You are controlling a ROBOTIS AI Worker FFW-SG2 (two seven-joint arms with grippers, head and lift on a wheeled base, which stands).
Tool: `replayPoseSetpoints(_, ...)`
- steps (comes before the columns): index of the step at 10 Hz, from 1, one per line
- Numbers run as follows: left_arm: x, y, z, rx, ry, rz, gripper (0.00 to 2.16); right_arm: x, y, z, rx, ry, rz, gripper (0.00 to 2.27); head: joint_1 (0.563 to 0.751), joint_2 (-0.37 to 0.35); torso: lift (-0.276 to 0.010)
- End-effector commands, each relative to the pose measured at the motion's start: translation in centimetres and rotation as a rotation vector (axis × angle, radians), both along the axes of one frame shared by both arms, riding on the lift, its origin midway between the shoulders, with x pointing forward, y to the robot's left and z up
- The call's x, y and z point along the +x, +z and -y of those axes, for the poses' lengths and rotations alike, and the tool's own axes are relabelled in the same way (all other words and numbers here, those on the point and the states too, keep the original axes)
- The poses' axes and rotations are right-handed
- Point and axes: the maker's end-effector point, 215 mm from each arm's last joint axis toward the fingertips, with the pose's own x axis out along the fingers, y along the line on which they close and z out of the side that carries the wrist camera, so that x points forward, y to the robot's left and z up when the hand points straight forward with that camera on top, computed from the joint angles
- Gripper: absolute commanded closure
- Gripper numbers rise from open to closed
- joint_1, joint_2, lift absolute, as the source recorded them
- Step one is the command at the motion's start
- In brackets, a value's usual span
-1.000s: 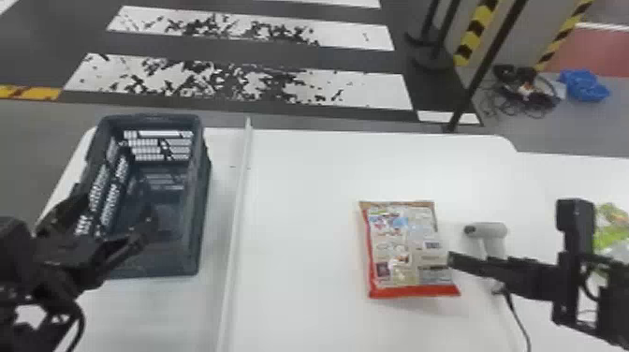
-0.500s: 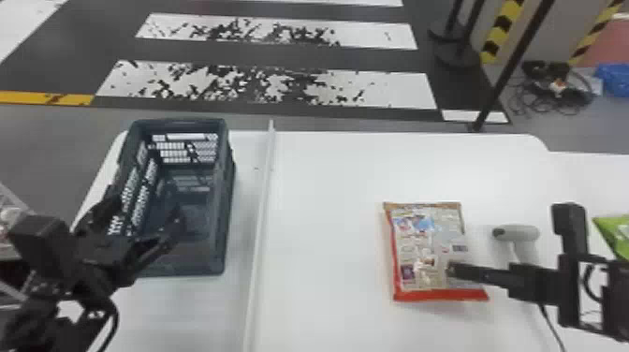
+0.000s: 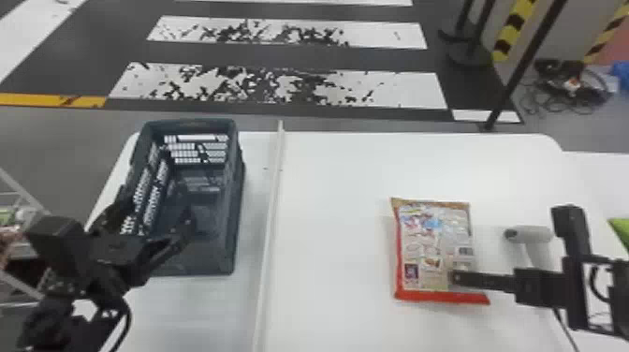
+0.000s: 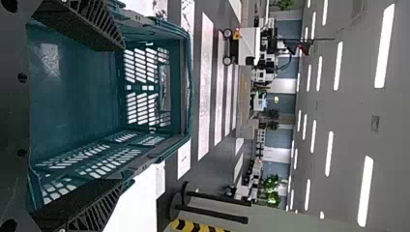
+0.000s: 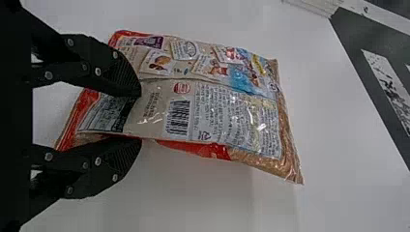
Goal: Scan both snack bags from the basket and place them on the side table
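Right gripper pinches the snack bag toward the table's right edge; left gripper is wide open at the basket.
Best keep the barcode uncovered and squarely facing the scanner.

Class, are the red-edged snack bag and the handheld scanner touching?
Apart. The head view plainly shows a strip of white tabletop between the snack bag and the scanner.

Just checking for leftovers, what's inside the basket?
Inside the basket, I see bare floor and slotted walls. In the head view, the left gripper covers the near left corner, so anything behind it there is hidden.
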Motion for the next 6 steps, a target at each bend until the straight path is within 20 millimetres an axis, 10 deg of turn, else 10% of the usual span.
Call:
replayPoseSetpoints(1,0.0,0.0,0.0,-0.001,0.001,-0.001,0.00,-0.1,0.3,-0.1,0.023,-0.004,-0.002,2.25,0.695,0.004,-0.075)
replayPoseSetpoints(6,-0.2,0.2,0.0,-0.001,-0.001,0.003,0.00,1.8,8.5,3.3,0.190,-0.152,0.116,2.25,0.695,0.001,-0.075)
